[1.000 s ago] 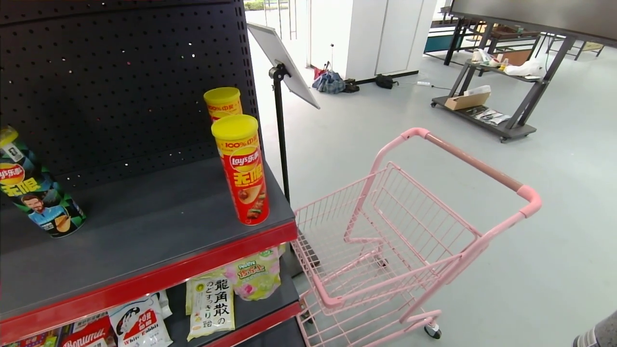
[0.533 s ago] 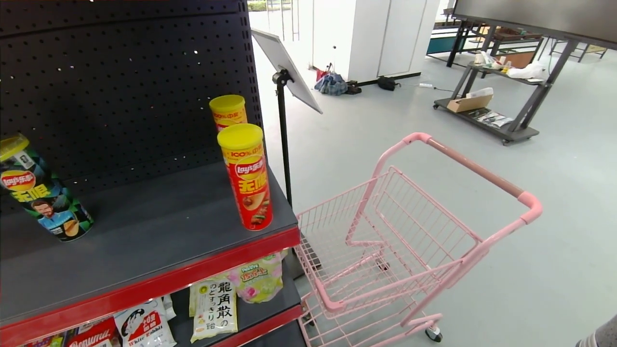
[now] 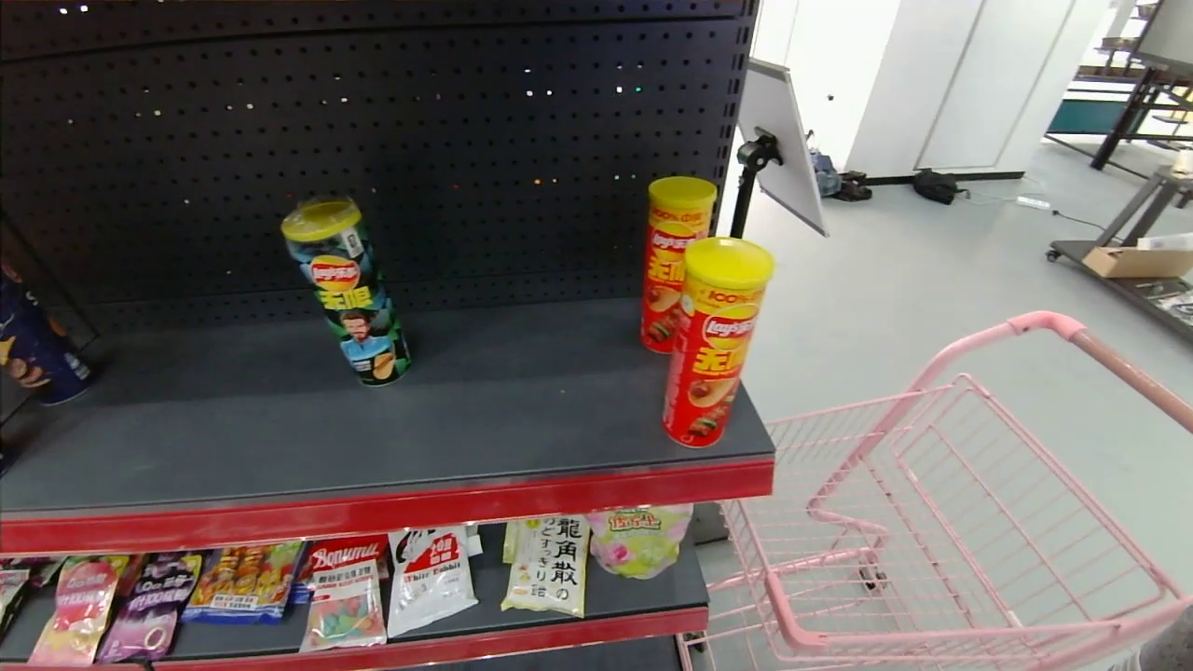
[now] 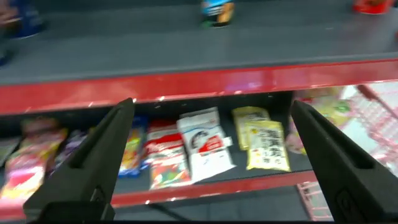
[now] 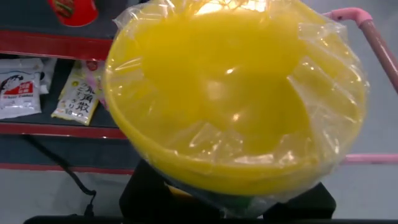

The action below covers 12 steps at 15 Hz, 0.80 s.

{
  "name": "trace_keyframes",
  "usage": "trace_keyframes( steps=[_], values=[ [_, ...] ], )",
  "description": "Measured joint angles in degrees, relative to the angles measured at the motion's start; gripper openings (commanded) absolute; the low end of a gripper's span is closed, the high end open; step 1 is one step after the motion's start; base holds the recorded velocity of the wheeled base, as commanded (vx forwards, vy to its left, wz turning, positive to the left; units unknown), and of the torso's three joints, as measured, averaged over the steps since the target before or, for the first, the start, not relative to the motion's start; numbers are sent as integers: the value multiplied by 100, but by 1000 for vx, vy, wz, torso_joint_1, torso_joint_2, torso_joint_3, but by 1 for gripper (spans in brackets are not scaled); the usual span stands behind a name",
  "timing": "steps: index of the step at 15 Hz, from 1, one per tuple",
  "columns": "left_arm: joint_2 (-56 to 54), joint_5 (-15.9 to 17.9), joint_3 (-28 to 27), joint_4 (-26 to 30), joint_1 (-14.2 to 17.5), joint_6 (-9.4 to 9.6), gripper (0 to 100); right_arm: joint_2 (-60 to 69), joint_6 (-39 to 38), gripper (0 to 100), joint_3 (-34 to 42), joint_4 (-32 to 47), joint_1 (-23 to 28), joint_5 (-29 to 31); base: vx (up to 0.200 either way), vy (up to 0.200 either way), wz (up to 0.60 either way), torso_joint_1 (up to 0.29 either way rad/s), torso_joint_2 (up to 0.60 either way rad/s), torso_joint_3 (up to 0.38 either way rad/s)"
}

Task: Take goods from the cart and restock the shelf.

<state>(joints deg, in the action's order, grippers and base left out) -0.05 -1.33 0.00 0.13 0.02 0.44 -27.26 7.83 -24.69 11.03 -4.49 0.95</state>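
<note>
The yellow-lid can (image 5: 236,93) is held tight in the right hand (image 5: 227,202), out in front of the right end of the shelf (image 3: 373,508), near the pink cart (image 3: 1044,326). A red can (image 3: 713,345) stands at the shelf's front right corner. The left hand (image 4: 212,103) is spread wide and holds nothing, facing the shelf's front edge.

Left gripper (image 4: 212,104): two long fingers (image 4: 87,174), matte black, flat-sided and angular, broad at the base and tapering to blunt, squared tips, with a bevelled edge along each inner face. Right gripper (image 5: 227,205): black too, matte, a blocky housing with straight edges. At the lower right corner of the head view, a sliver of pale grey casing (image 3: 1172,643). Looks smooth and curved; probably belongs to the right arm.
</note>
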Motion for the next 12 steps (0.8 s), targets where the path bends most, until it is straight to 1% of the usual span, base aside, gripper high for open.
trace_keyframes(
  steps=[4,8,12],
  values=[
    [0,2,0,5,-5,-4,100,499,-39,0,302,-33,-91,-338,0,0,0,0,0,0],
    [0,2,0,5,-2,-1,100,1156,-37,0,739,-23,-216,-404,0,0,0,0,0,0],
    [0,7,0,-2,0,0,100,1365,-46,0,809,-48,-232,-351,0,200,0,-5,-1,2]
  ],
)
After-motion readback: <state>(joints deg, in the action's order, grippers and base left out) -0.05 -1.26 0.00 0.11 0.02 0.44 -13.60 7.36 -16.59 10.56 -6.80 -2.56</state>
